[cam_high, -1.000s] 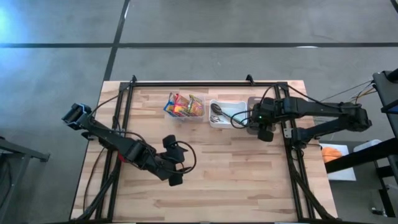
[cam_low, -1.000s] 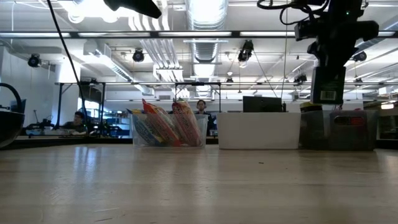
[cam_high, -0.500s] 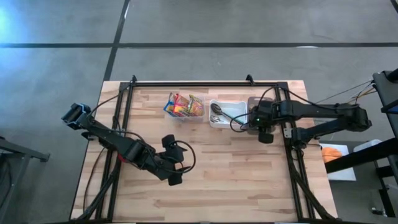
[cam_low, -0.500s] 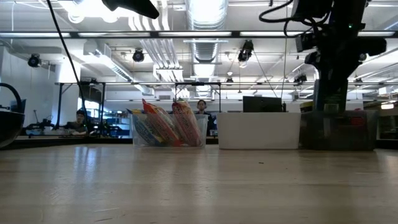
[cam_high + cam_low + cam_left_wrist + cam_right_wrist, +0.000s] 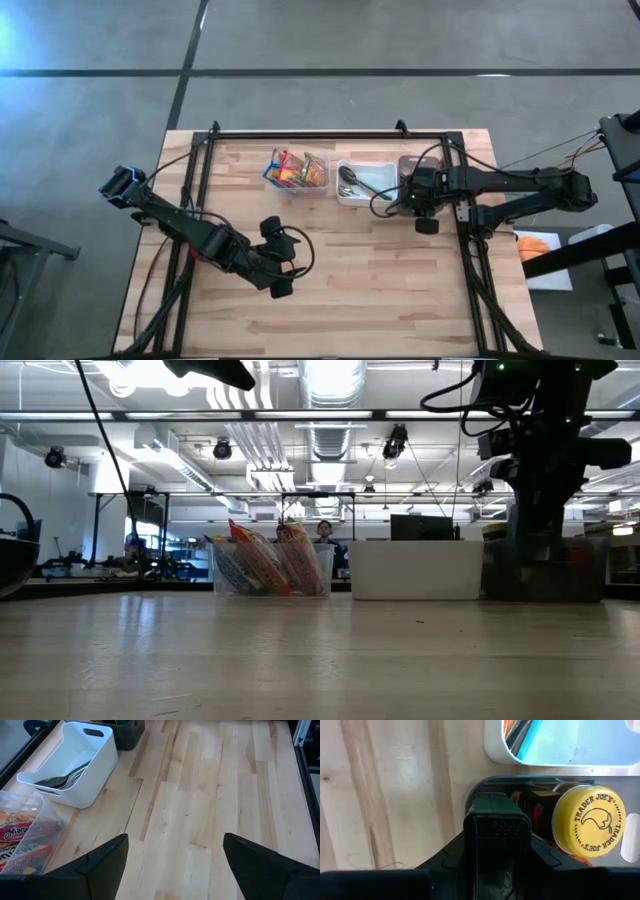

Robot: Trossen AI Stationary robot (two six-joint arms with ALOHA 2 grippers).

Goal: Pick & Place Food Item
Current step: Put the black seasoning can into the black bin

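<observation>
My right gripper [image 5: 415,196] [image 5: 496,851] is shut on a dark green box [image 5: 495,822] and hangs over the dark bin [image 5: 408,165] [image 5: 545,570] at the table's far right. In the low view the box is down behind the bin's wall. A jar with a yellow lid [image 5: 590,822] stands in that bin beside the box. My left gripper [image 5: 281,268] [image 5: 175,865] is open above bare table at the near middle, with nothing between its fingers. My right gripper pinches the dark green box between its two fingers, on two opposite sides near its upper end [image 5: 495,832]. The fingers come from above, pointing down. The box hangs upright below them, its lower part inside the dark bin; whether it rests on the bin's floor I cannot tell.
A white bin [image 5: 362,184] [image 5: 75,765] with cutlery stands left of the dark bin. Farther left is a clear bin [image 5: 297,171] [image 5: 270,565] with bright snack packets. Bare wood [image 5: 380,270] spreads over the near half of the table. A black frame [image 5: 470,260] runs along its edges.
My right gripper has gone down with the dark green box, still shut on it. The box hung above the dark bin's rim and now stands behind the bin's wall.
</observation>
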